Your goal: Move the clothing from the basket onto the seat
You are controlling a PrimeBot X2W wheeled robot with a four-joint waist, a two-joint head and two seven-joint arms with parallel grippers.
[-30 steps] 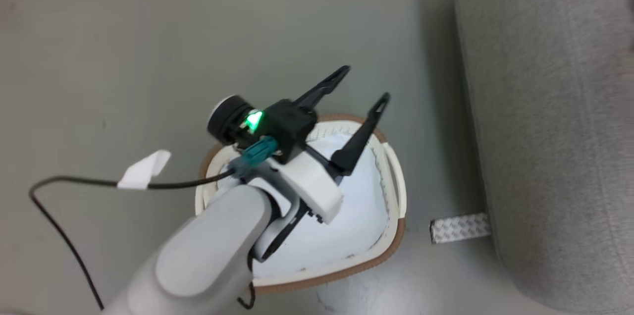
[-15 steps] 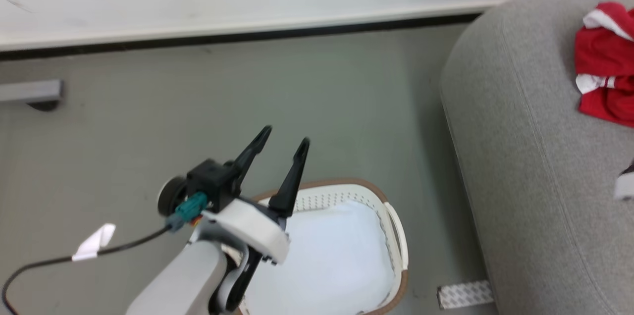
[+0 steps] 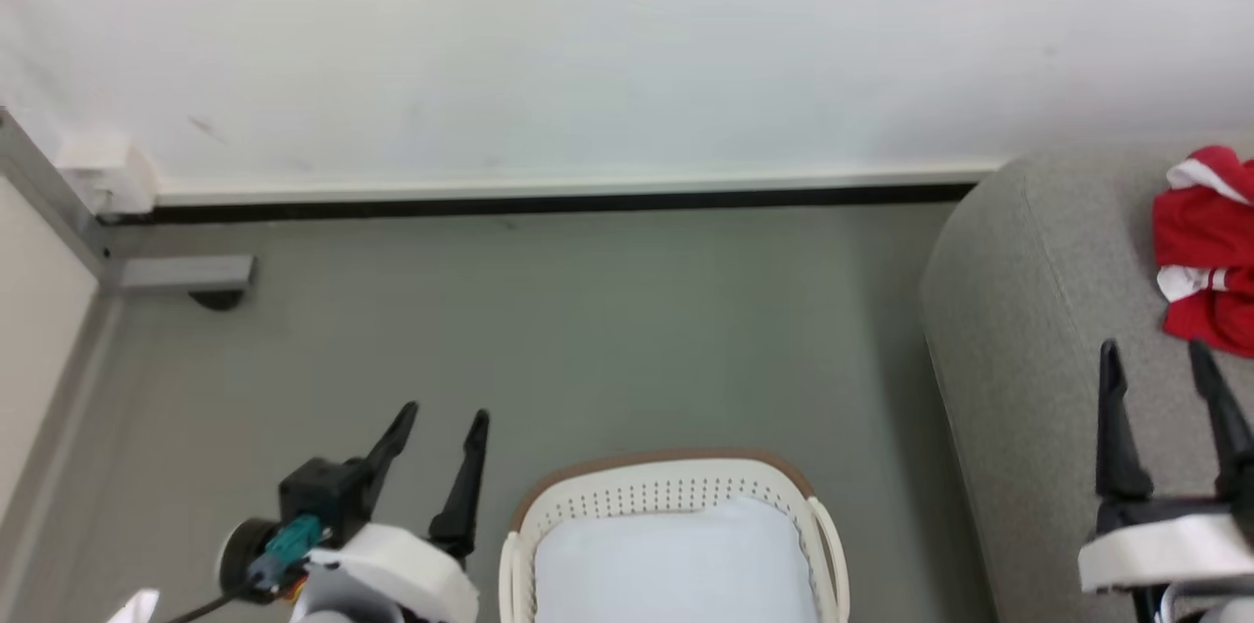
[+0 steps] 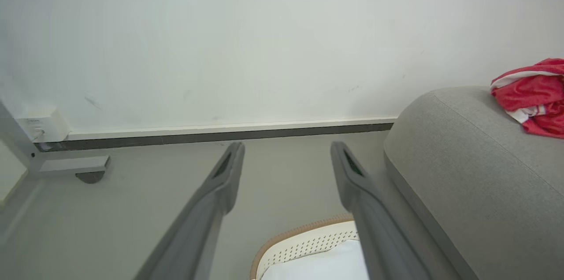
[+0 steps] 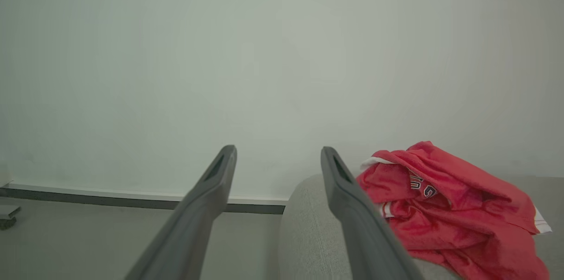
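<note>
The red clothing (image 3: pixel 1207 251) with white trim lies crumpled on the grey seat (image 3: pixel 1019 329) at the right; it shows as clothing (image 5: pixel 445 218) and clothing (image 4: pixel 533 95) in the wrist views. The cream basket (image 3: pixel 676 496) with a brown rim stands on the floor at bottom centre, holding a pale liner cloth (image 3: pixel 676 569). My left gripper (image 3: pixel 441 427) is open, left of the basket, nothing between its fingers. My right gripper (image 3: pixel 1156 368) is open over the seat, just short of the clothing. The seat (image 5: pixel 304 231) lies under the right fingers.
A white wall (image 3: pixel 588 45) with a dark baseboard (image 3: pixel 549 204) runs along the back. A grey metal bracket (image 3: pixel 181 275) and post stand at the far left. Grey floor (image 3: pixel 588 329) stretches between basket and wall.
The head camera has tilted up, bringing the wall into view. The left gripper has drawn back from over the basket to its left side. The right gripper has come into view over the seat.
</note>
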